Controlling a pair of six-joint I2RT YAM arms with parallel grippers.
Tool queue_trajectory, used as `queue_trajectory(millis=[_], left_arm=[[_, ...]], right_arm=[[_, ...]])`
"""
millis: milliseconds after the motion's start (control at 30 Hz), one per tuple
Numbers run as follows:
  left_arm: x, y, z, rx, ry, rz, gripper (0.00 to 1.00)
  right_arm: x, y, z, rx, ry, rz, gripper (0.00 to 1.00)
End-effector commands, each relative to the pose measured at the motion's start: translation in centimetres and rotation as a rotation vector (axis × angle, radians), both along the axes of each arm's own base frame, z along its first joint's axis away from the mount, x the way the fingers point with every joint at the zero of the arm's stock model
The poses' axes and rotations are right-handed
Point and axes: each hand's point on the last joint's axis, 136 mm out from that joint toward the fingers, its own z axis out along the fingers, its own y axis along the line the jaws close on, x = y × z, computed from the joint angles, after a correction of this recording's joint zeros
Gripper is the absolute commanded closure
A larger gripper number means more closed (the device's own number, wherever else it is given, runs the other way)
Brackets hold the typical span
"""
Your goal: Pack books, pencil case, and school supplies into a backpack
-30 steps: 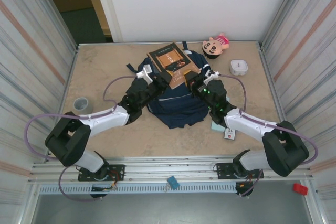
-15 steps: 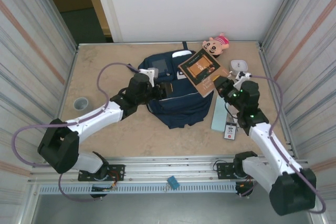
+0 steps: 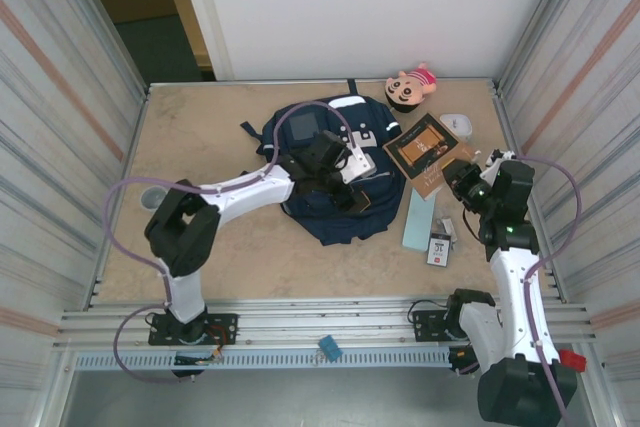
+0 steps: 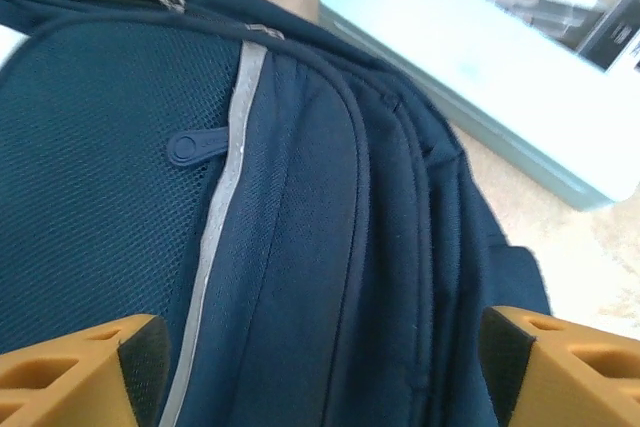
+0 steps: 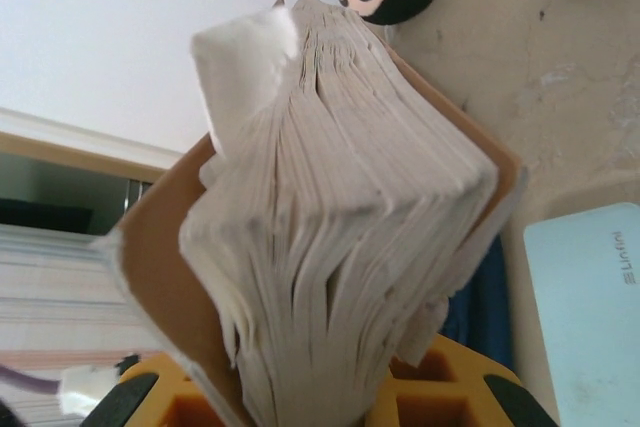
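The navy backpack [image 3: 320, 209] lies flat in the middle of the table. My left gripper [image 3: 352, 195] hovers over its right half, fingers [image 4: 90, 367] spread wide over the blue fabric [image 4: 300, 247] and open. To the right of the backpack, my right gripper [image 3: 456, 179] is shut on the tan-brown book [image 3: 428, 150] and holds it off the table; its page edges [image 5: 330, 237] rise between the yellow fingers [image 5: 470, 397]. The pale teal pencil case [image 3: 418, 220] lies beside the backpack's right edge. The small white pack [image 3: 438, 248] of school supplies lies just right of the case.
A pink-and-black plush doll [image 3: 410, 87] and a white square box [image 3: 457, 125] sit at the back right. A grey round cup [image 3: 153, 197] stands at the left. Striped walls close in both sides of the table [image 3: 200, 137].
My right arm has carried the book off the backpack to the right. My left gripper has slid right across the backpack and opened wide.
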Motion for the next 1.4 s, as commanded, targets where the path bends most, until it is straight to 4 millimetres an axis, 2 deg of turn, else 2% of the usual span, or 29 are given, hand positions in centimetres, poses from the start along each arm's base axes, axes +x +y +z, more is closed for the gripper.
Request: queue_trajectory(millis=[0, 133, 333, 367, 400, 500, 567, 733, 867, 1067, 1133, 1200, 1267, 1367], left_arm=[[0.5, -0.5, -0.5, 0.036, -0.033, -0.087, 0.16], [2.2, -0.8, -1.5, 0.066, -0.086, -0.049, 0.13], [4.7, 0.1, -4.0, 0.168, -0.162, 0.018, 0.13], [4.7, 0.2, -4.5, 0.185, -0.160, 0.015, 0.19], [4.7, 0.3, -5.1, 0.198, -0.157, 0.013, 0.33], [4.6, 0.9, -5.5, 0.203, -0.152, 0.044, 0.85], [4.0, 1.2, -4.7, 0.180, -0.148, 0.067, 1.00], [1.6, 3.2, -1.7, 0.118, -0.109, 0.188, 1.00], [-0.5, 5.5, -0.5, 0.057, -0.025, 0.344, 1.00], [-3.1, 7.7, 0.2, 0.021, 0.066, 0.506, 1.00], [-3.2, 8.2, 1.2, 0.005, 0.075, 0.544, 1.00], [-3.0, 8.4, 2.8, -0.016, 0.056, 0.558, 1.00], [-2.4, 8.6, 4.8, -0.032, 0.015, 0.565, 1.00], [-1.5, 8.3, 8.1, -0.075, -0.024, 0.553, 1.00]], right_arm=[[0.1, 0.5, 3.4, -0.047, -0.110, 0.057, 1.00], [-0.1, 0.4, 2.9, -0.055, -0.102, 0.055, 1.00], [-0.2, 0.5, 2.1, -0.054, -0.085, 0.060, 1.00], [-0.2, 0.5, 2.1, -0.054, -0.086, 0.065, 1.00], [-0.2, 0.6, 2.2, -0.056, -0.087, 0.068, 1.00], [-0.3, 0.9, 2.2, -0.066, -0.094, 0.094, 1.00], [-0.3, 1.2, 2.2, -0.072, -0.093, 0.120, 1.00], [0.2, 1.8, 2.0, -0.063, -0.075, 0.176, 1.00], [0.9, 2.6, 1.9, -0.024, -0.060, 0.234, 1.00], [1.4, 2.6, 4.3, -0.036, -0.113, 0.249, 1.00], [1.3, 2.3, 5.2, -0.047, -0.124, 0.243, 1.00], [1.0, 1.2, 6.0, -0.060, -0.125, 0.187, 1.00], [0.4, 0.4, 7.5, -0.077, -0.164, 0.146, 1.00], [-1.0, 0.5, 8.7, -0.095, -0.159, 0.148, 1.00]])
